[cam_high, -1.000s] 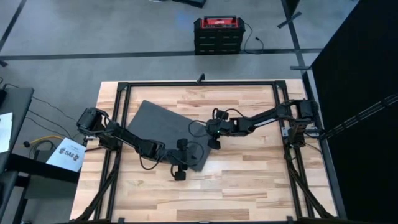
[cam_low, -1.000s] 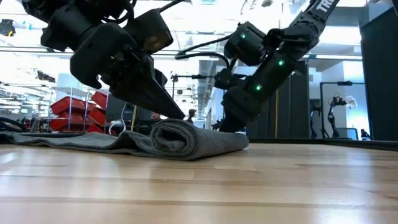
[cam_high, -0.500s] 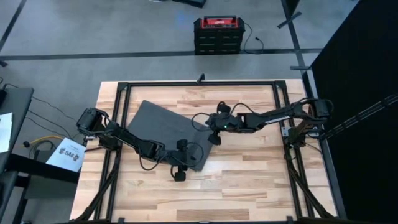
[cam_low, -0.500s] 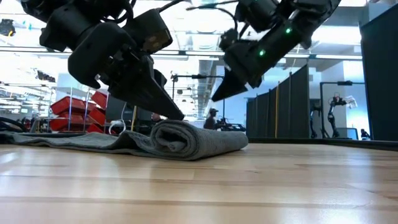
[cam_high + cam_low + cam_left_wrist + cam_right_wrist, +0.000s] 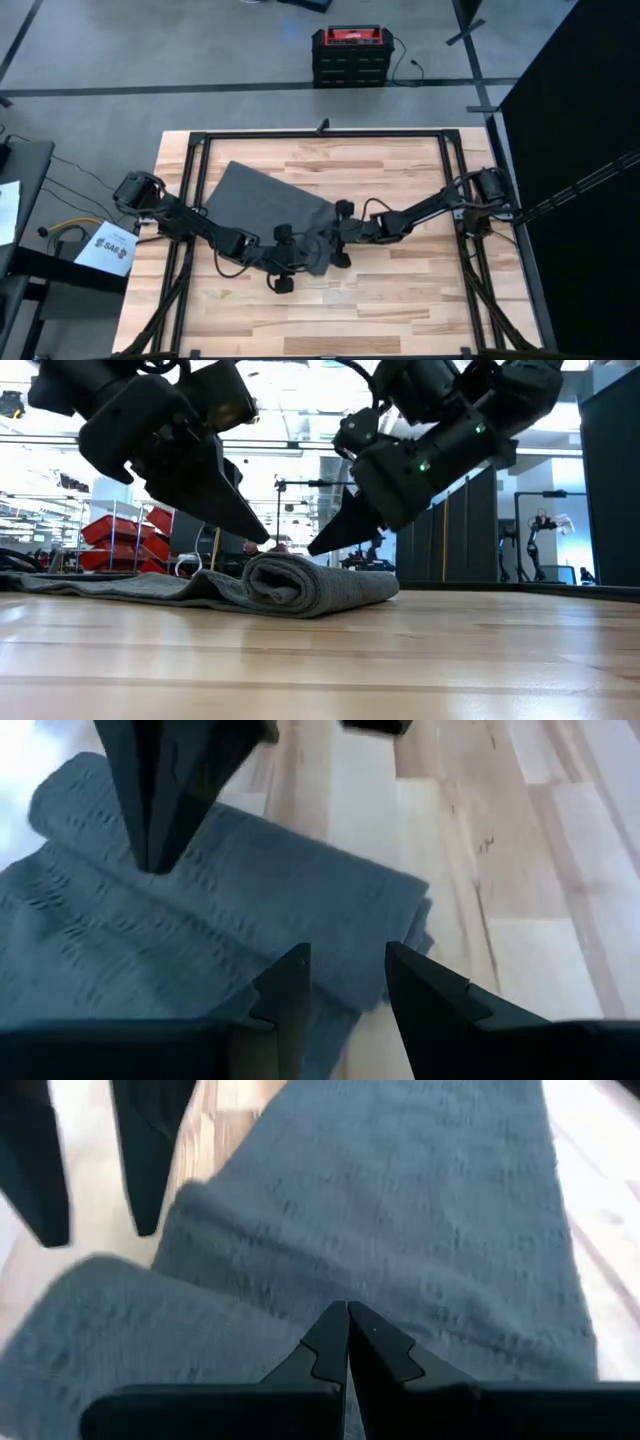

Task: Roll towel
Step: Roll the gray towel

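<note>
The dark grey towel (image 5: 262, 200) lies slanted on the wooden table. Its near-right end is rolled into a thick roll (image 5: 300, 582), and the flat rest (image 5: 110, 585) spreads toward the table's far left. My left gripper (image 5: 345, 975) hovers open just above the roll, coming from the left. My right gripper (image 5: 347, 1325) is shut and comes from the right, with its tips (image 5: 315, 548) slanting down close over the roll's top. My right gripper's shut fingertips stand right at the top of the roll (image 5: 330, 1270), slanting down from the table's right. I cannot tell whether they touch the cloth. My left gripper touches nothing.
A black metal frame (image 5: 320, 133) runs round the table. A red and black toolbox (image 5: 347, 55) stands on the floor beyond the far edge. Bare wood (image 5: 410, 290) lies to the right of the towel and nearer than it.
My right gripper has lifted off the far side of the towel, swung up, then come toward the near edge and down over the roll. My left gripper has drawn back slightly up and to the left. The towel has stayed as it was.
</note>
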{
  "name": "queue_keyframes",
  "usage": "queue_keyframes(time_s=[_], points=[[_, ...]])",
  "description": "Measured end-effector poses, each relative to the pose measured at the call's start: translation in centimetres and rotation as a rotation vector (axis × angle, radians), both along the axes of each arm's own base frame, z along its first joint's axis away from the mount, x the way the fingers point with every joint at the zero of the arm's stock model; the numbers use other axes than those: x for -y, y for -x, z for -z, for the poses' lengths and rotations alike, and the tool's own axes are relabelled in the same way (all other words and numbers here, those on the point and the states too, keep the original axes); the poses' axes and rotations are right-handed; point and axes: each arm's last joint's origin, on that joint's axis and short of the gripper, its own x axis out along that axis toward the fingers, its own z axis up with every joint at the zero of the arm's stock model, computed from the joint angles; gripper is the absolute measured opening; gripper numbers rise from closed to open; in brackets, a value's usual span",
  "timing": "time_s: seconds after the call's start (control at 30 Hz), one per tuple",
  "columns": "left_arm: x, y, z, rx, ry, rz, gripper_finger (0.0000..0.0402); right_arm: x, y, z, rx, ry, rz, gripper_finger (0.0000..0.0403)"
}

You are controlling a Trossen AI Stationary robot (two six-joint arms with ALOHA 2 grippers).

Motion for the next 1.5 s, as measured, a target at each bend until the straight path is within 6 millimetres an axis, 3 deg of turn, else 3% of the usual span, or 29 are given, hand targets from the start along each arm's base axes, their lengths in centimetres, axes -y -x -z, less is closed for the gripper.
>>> queue_keyframes(time_s=[0.27, 0.47, 0.73, 0.9, 1.07, 1.3, 1.5], points=[[0.3, -1.2, 2.9, -0.001, -0.028, 0.017, 0.0118, -3.0, 1.1, -0.7, -0.024, 0.000, -0.072, 0.0000], [0.2, -1.5, 3.9, -0.019, -0.025, 0.009, 0.0118, -4.3, 3.5, -0.6, -0.210, -0.009, -0.005, 0.0000], [0.1, -1.6, 3.4, 0.006, -0.042, 0.008, 0.0118, -4.9, 4.6, 0.2, -0.316, -0.043, 0.047, 0.0000], [-0.2, -2.0, 0.5, 0.098, -0.088, 0.017, 0.0118, -4.2, 4.5, 0.3, -0.317, -0.056, 0.077, 0.0000], [-3.0, -2.7, -0.1, 0.093, -0.163, -0.014, 0.0118, -3.2, 4.6, 0.5, -0.347, -0.077, 0.141, 0.0026], [-8.4, -4.2, 1.9, 0.015, -0.152, 0.053, 0.0118, -2.7, 5.1, 0.9, -0.420, -0.057, 0.165, 0.0120], [-10.8, -4.7, 3.2, -0.006, -0.118, 0.136, 0.0118, -1.6, 5.6, 2.0, -0.361, -0.095, 0.186, 0.0185]])
